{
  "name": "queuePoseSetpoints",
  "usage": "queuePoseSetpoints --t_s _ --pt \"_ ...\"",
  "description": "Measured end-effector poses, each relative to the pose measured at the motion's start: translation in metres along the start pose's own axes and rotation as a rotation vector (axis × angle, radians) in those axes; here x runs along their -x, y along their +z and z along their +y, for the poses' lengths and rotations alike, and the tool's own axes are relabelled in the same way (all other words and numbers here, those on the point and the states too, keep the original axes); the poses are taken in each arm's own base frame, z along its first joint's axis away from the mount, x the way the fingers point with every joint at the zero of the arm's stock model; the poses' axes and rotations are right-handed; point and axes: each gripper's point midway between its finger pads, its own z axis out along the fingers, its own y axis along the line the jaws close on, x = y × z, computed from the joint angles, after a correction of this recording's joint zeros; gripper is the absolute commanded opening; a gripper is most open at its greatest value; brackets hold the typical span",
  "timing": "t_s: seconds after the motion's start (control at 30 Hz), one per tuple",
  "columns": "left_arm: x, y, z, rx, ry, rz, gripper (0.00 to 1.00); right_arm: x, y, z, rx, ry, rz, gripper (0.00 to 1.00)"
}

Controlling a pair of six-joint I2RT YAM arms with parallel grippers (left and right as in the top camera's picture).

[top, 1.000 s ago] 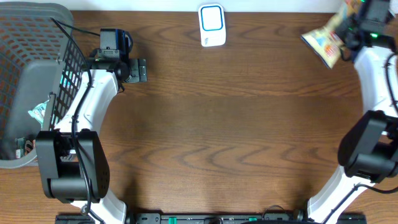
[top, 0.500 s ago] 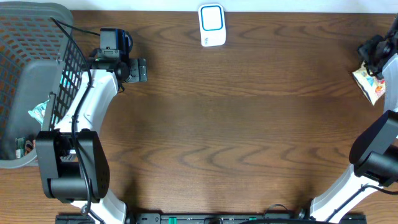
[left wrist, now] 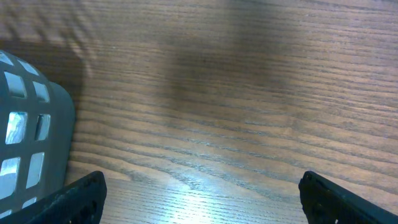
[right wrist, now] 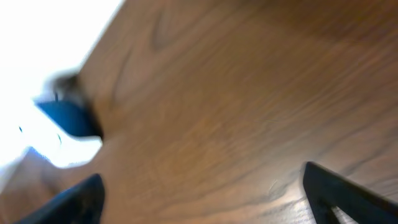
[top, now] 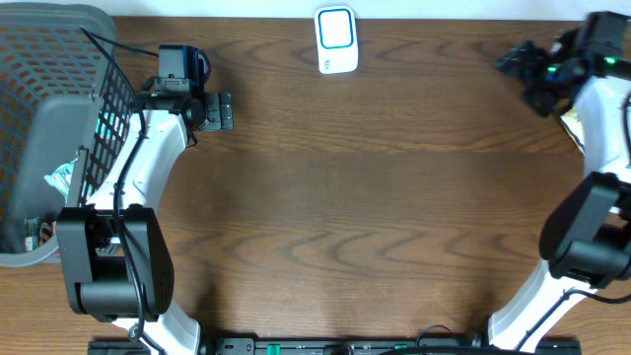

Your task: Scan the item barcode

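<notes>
Nearest first: the small yellow-and-white crinkly snack packet (top: 569,121) lies on the brown wood-grain surface (top: 375,217) at its right edge, mostly tucked under the white right arm (top: 603,128).

That's the change. 1 s ago the packet was pinched in the right tool (top: 521,69) up by the far right corner. Half a sec ago it was down at the right edge w/ the tool over it. Now the tool has let go and swung inward. Its black fingertips (right wrist: 81,199) are spread wide in the blurred wrist cam, w/ nothing btwn them.

Meaning: the item is out of hand, so no scan can be under way. Prob this packet is done with and set aside, but the pics don't prove a read took place.

A bit farther, the left tool (top: 219,110) is spread wide and empty, over bare wood just beside the grey plastic mesh basket (top: 49,59). No change there across the overhead pics.

Farthest, the white scanner w/ blue screen (top: 336,39) sits at the far edge, centre, w/ nothing in front of it and well apart from the packet.

Packet's look: only a pale sliver shows now. No barcode is visible, and I can't tell which face is up. Earlier it read as a puffy pillow bag w/ red print, prob light and slippery.
</notes>
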Motion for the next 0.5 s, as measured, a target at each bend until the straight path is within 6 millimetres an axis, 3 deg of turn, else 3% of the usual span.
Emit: queuePoseSetpoints --t_s 0.27,0.5 --pt "0.0 0.0 0.0 0.0 0.0 0.0 0.98 -0.091 0.044 0.052 -0.018 -0.153 0.167 0.99" --pt "0.0 0.0 0.0 0.0 0.0 0.0 0.98 -0.144 0.061 0.088 -0.04 -0.286 0.212 0.99"
